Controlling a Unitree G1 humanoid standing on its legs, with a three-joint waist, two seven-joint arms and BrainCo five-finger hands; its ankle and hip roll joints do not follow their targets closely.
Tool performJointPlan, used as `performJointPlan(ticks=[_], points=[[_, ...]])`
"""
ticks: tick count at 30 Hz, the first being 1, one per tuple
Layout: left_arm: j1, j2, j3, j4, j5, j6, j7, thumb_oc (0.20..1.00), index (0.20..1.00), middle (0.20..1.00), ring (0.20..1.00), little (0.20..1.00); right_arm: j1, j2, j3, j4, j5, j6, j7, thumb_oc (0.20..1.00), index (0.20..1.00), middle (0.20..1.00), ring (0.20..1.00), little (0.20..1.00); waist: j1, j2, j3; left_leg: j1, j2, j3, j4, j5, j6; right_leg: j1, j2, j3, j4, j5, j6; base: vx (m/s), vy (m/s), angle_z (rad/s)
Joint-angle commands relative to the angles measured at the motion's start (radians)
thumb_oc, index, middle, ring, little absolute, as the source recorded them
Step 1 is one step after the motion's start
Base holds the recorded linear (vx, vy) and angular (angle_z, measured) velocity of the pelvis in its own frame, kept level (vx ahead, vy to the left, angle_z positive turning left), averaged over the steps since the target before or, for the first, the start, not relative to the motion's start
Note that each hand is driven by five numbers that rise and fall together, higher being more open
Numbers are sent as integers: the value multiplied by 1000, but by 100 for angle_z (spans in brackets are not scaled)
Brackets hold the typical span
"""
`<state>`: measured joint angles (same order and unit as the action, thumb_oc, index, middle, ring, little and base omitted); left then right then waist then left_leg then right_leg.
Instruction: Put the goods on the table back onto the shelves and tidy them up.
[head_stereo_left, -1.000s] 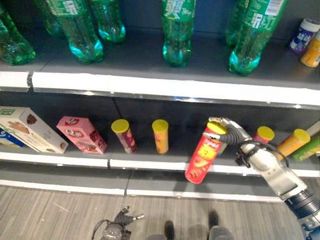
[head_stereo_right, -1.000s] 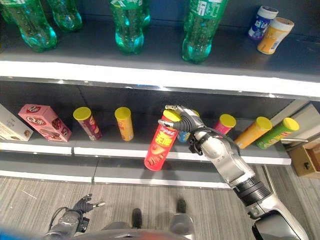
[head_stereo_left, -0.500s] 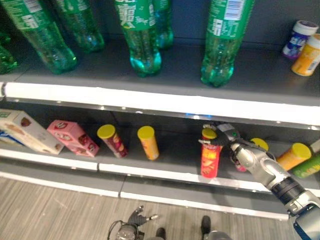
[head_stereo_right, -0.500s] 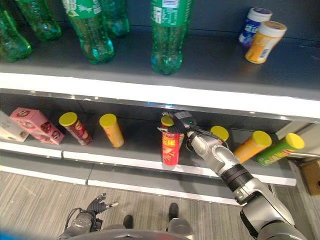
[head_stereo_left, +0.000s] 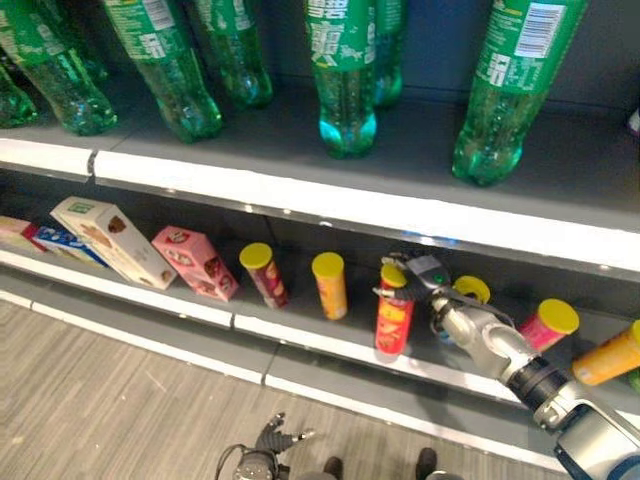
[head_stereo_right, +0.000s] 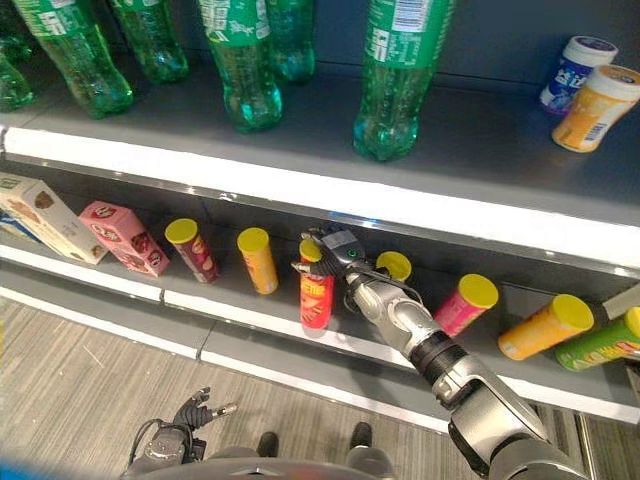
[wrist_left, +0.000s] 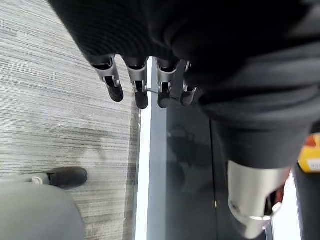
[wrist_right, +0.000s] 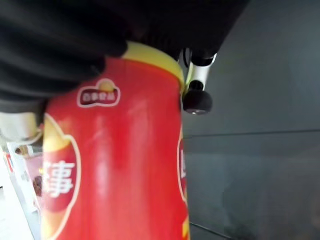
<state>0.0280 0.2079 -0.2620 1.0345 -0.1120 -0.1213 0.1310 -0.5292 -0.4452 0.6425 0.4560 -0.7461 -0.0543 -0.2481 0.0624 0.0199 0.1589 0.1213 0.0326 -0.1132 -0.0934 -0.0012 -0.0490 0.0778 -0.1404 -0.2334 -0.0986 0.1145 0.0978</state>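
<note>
Your right hand (head_stereo_right: 338, 252) is clamped on the top of the red can (head_stereo_right: 316, 292), standing upright at the front edge of the lower shelf (head_stereo_right: 250, 318). Push it deeper before you release.

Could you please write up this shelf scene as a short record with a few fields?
held item: red chip can with a yellow lid, upright, base on the lower shelf near its front edge
right hand: right hand curled round the can's top
left hand: left hand hangs idle over the floor, fingers relaxed, holding nothing
lower shelf, left of the can: yellow chip can, dark red chip can, pink box, cream box
lower shelf, right of the can: pink chip can, orange chip can
upper shelf: green soda bottles
</note>
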Motion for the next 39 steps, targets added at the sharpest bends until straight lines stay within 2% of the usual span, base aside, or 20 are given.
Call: performJointPlan(ticks=[1, 3, 6, 11, 12, 19, 25, 26, 32, 39], points=[[-58, 46, -58, 11, -26, -25, 21, 1000, 1000, 1000, 1000, 1000, -128, 17, -14, 57, 6, 10, -101, 200, 200, 200, 200, 200, 13, -57, -3, -61, 13, 82, 93, -98, -11, 89, -106, 12, 95, -191, 87, 17, -14, 25], [-52, 49, -62, 3, -39, -28, 20, 1000, 1000, 1000, 1000, 1000, -149, 4, -30, 164, 15, 34, -138, 200, 200, 200, 200, 200, 31, -51, -4, -66, 8, 67, 92, -93, -13, 95, -113, -14, 100, -191, 93, 21, -23, 38], [-42, 58, -71, -2, -35, -25, 11, 1000, 1000, 1000, 1000, 1000, -160, -20, -28, 223, 16, 45, -144, 200, 200, 200, 200, 200, 50, -40, 1, -69, 4, 51, 92, -99, -17, 99, -118, -33, 112, -202, 95, 53, -27, 25], [-28, 59, -89, -7, -33, -28, 6, 1000, 1000, 1000, 1000, 1000, -182, -41, -35, 257, 26, 55, -169, 200, 200, 200, 200, 200, 65, -26, 12, -96, -5, 36, 110, -99, -16, 87, -123, -47, 125, -204, 98, 7, 5, 20], [-25, 62, -100, -24, -35, -27, 3, 1000, 1000, 1000, 1000, 1000, -192, -56, -42, 252, 26, 63, -184, 200, 200, 200, 200, 200, 73, -15, 30, -120, -8, 27, 122, -97, -15, 65, -126, -50, 139, -206, 100, -43, 18, 6], [-27, 73, -124, -76, -47, -34, 7, 1000, 1000, 1000, 1000, 1000, -233, -72, -64, 248, 41, 81, -230, 200, 200, 200, 200, 200, 87, 10, 82, -197, -9, 19, 168, -94, -13, 6, -128, -43, 156, -205, 99, -66, 19, 6], [-65, 75, -148, -110, -64, -40, 27, 1000, 1000, 1000, 1000, 1000, -268, -93, -89, 245, 64, 104, -279, 200, 200, 200, 200, 200, 89, 28, 127, -267, -10, 15, 201, -87, -15, -52, -133, -35, 170, -205, 94, -85, 17, 3], [-44, 94, -159, -208, -74, -44, 21, 1000, 1000, 1000, 1000, 1000, -278, -121, -109, 232, 61, 112, -293, 200, 200, 200, 200, 200, 90, 46, 150, -293, -11, 12, 211, -83, -16, -76, -137, -38, 176, -202, 94, -55, 14, -4], [-22, 114, -161, -303, -86, -38, 12, 1000, 1000, 1000, 1000, 1000, -284, -166, -144, 215, 53, 131, -324, 200, 200, 200, 200, 200, 91, 63, 159, -308, -15, 14, 202, -74, -16, -87, -140, -41, 168, -195, 95, -15, 19, 1], [9, 129, -141, -380, -85, -27, 1, 1000, 1000, 1000, 1000, 1000, -256, -182, -184, 138, 22, 146, -348, 200, 200, 200, 200, 200, 86, 62, 151, -298, -20, 19, 195, -86, -10, -77, -142, -35, 153, -192, 98, 5, 3, 0]])
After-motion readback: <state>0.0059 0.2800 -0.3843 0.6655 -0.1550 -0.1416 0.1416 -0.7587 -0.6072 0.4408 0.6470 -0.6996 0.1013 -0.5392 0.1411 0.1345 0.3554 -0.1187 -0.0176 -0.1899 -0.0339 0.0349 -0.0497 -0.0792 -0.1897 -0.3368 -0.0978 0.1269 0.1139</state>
